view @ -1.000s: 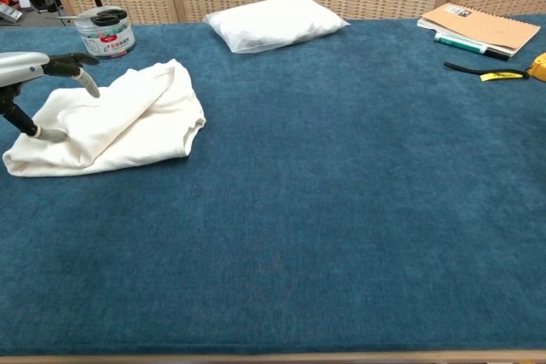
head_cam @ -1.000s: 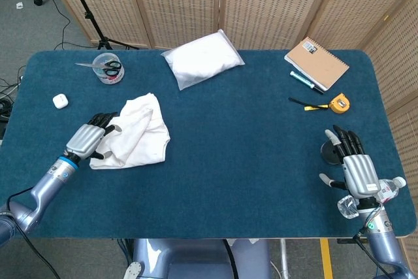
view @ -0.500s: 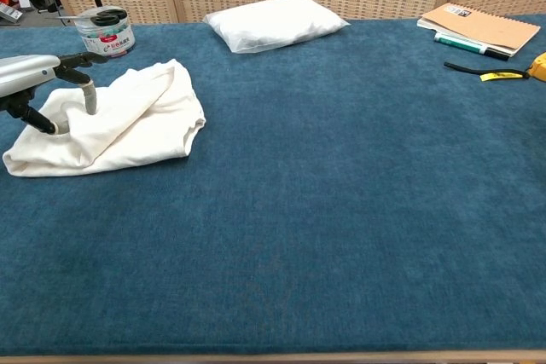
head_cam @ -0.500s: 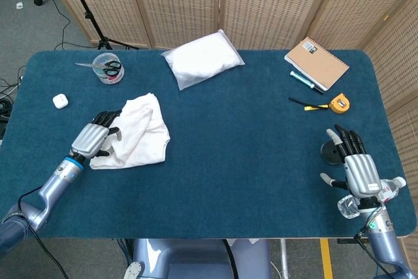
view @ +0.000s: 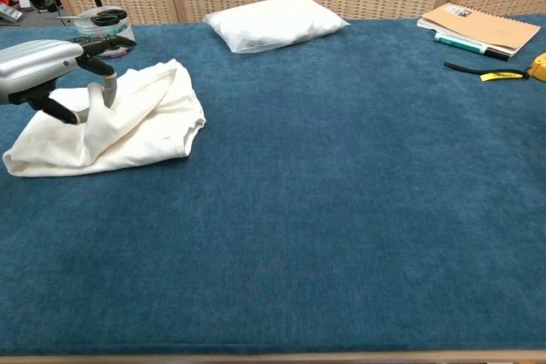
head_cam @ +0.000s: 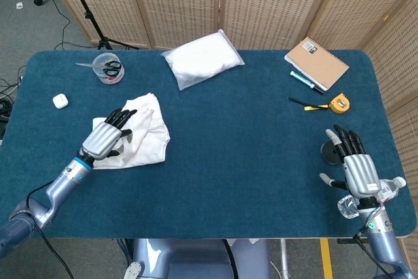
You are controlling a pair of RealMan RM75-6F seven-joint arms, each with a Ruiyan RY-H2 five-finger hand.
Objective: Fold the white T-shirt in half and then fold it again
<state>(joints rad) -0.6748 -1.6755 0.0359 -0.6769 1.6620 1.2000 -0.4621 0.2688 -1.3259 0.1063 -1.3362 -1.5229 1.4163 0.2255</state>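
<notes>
At the far left of the table (head_cam: 215,161) a small white earbud case (head_cam: 60,100) lies alone, with a clear tub of scissors (head_cam: 108,68) further back. The left hand (head_cam: 108,137) sits over the near-left part of the white T-shirt (head_cam: 145,136), which lies bunched in a rumpled heap on the blue cloth rather than spread flat. In the chest view its thumb and a finger (view: 109,91) curl down into a raised ridge of fabric — it looks like a pinch on the shirt, though the other fingers are spread.

The risk, as I judge it, is that a pull from this grip drags the whole heap instead of opening a single layer, since the folds overlap and nothing pins the far side.

Behind the shirt lies a white plastic-wrapped packet (head_cam: 201,59). Toward the right are a spiral notebook (head_cam: 317,62), a pen (head_cam: 305,82) and a yellow tape measure (head_cam: 339,103). The right hand (head_cam: 356,172) hovers at the near right edge, well apart from the shirt — fingers extended, holding nothing.
</notes>
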